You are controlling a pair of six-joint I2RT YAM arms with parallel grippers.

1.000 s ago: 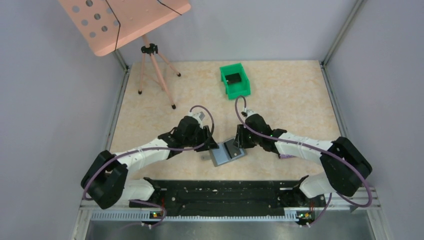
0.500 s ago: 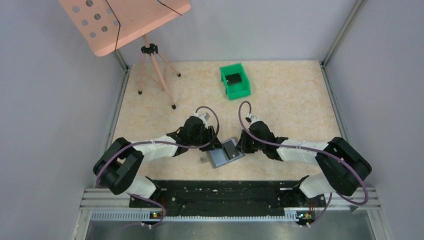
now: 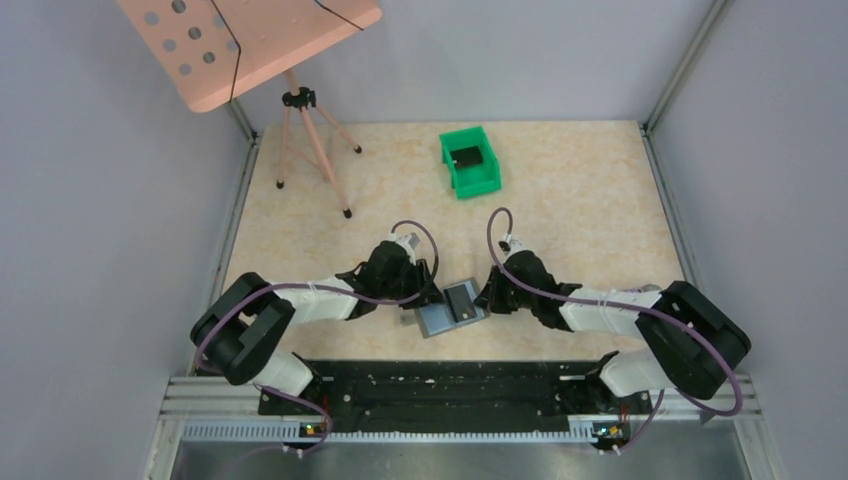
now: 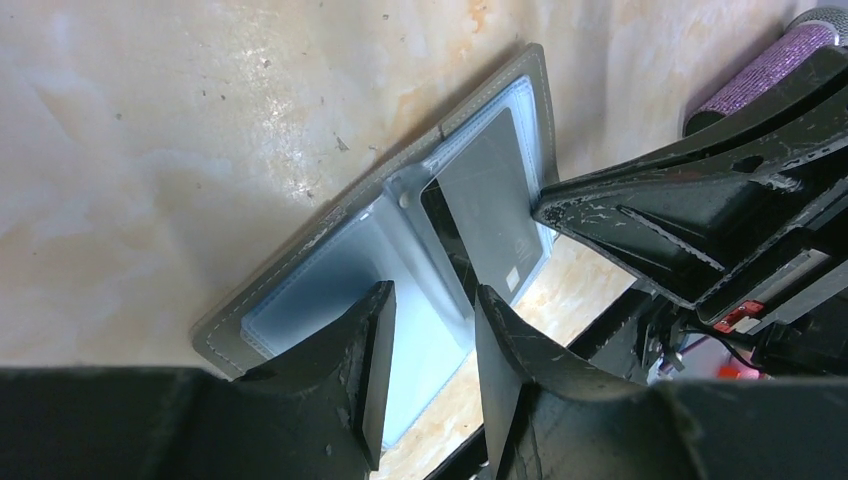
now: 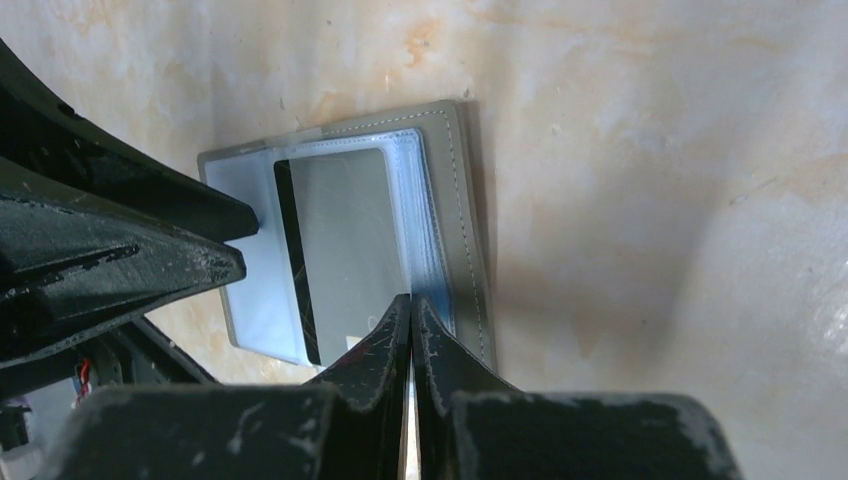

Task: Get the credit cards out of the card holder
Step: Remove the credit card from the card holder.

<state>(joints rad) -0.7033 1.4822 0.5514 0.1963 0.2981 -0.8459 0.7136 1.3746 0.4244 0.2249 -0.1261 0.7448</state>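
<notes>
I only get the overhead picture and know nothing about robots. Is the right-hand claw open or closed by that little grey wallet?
Observer: Its wrist camera shows the right gripper shut, at the edge of the clear sleeves of the card holder.
Operator: Is a card inside?
Observer: Yes, a dark grey card with a black stripe along one edge sits in a sleeve.
Operator: And the other claw?
Observer: The left gripper is open, the light blue panel showing in the gap.
</notes>
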